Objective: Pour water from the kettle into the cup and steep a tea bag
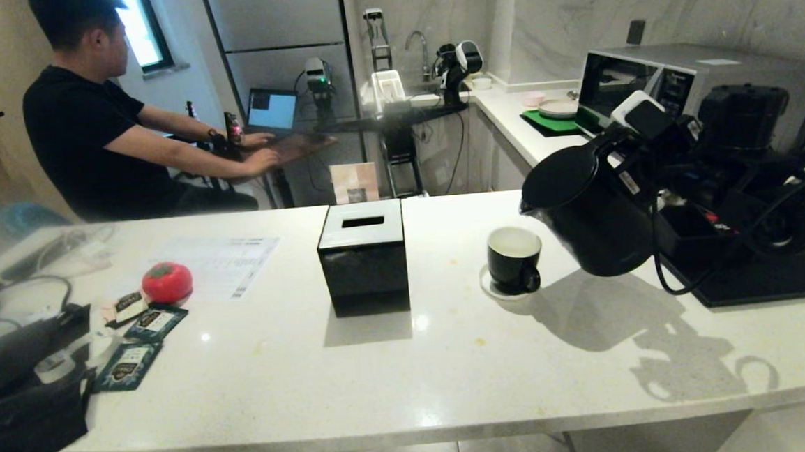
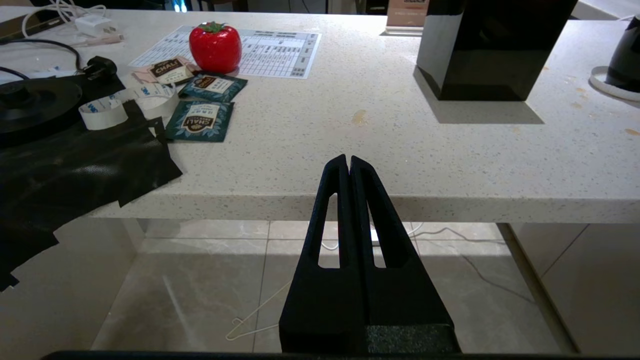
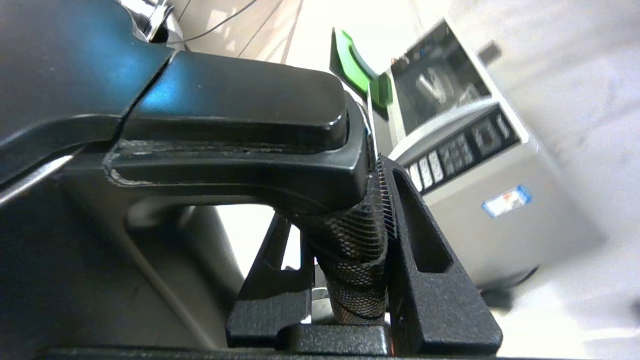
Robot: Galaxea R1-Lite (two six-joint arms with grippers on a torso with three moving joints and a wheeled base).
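Note:
The matte black kettle (image 1: 587, 215) hangs tilted above the counter, its spout pointing down over the rim of the black cup (image 1: 513, 258) on its white saucer (image 1: 488, 285). I can make out no stream of water. My right gripper (image 3: 345, 220) is shut on the mesh-wrapped kettle handle (image 3: 225, 125); in the head view it (image 1: 639, 148) sits behind the kettle. Several dark tea bag packets (image 1: 128, 365) (image 2: 200, 120) lie at the counter's left. My left gripper (image 2: 348, 162) is parked higher than the counter, just out past its front edge, shut and empty.
A glossy black box with a slot (image 1: 364, 256) stands mid-counter, left of the cup. A red tomato-shaped object (image 1: 167, 281) and a printed sheet (image 1: 226, 261) lie left. The kettle base (image 2: 30, 100), a black tray (image 1: 762, 281) and a microwave (image 1: 680, 76) border the counter. A person sits behind.

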